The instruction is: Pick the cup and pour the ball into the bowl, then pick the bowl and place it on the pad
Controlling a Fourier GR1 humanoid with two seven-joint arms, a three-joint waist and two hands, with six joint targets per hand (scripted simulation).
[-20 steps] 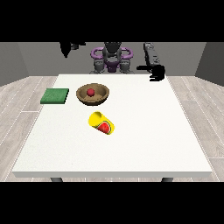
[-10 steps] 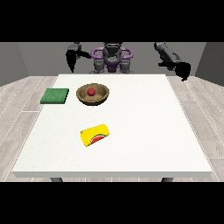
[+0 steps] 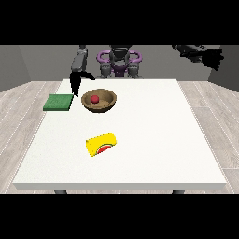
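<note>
The white table (image 3: 140, 158) runs wide from its far edge under the robot to the near edge at the view's bottom, and most of its right half and near strip lies bare. The bowl and pad gather in the far left part.

The hand at the view's left (image 3: 74, 80) hangs over the far left corner of the table, fingers pointing down; whether they are curled or straight cannot be told. Just to its right and nearer the camera sits the brown bowl (image 3: 106, 103), with the red ball (image 3: 94, 99) inside it. The bowl stands apart from the hand. Below that hand and slightly to its left lies the green pad (image 3: 58, 102), flat, near the table's left edge and just beside the bowl without touching it.

The yellow cup (image 3: 101, 143) lies on its side, well apart from that hand, toward the near edge, with open table all around it.

The hand at the view's right (image 3: 211, 57) is raised high beyond the table's far right corner, off the table, well apart from bowl, pad and cup. It holds nothing; how its fingers lie cannot be told.
</note>
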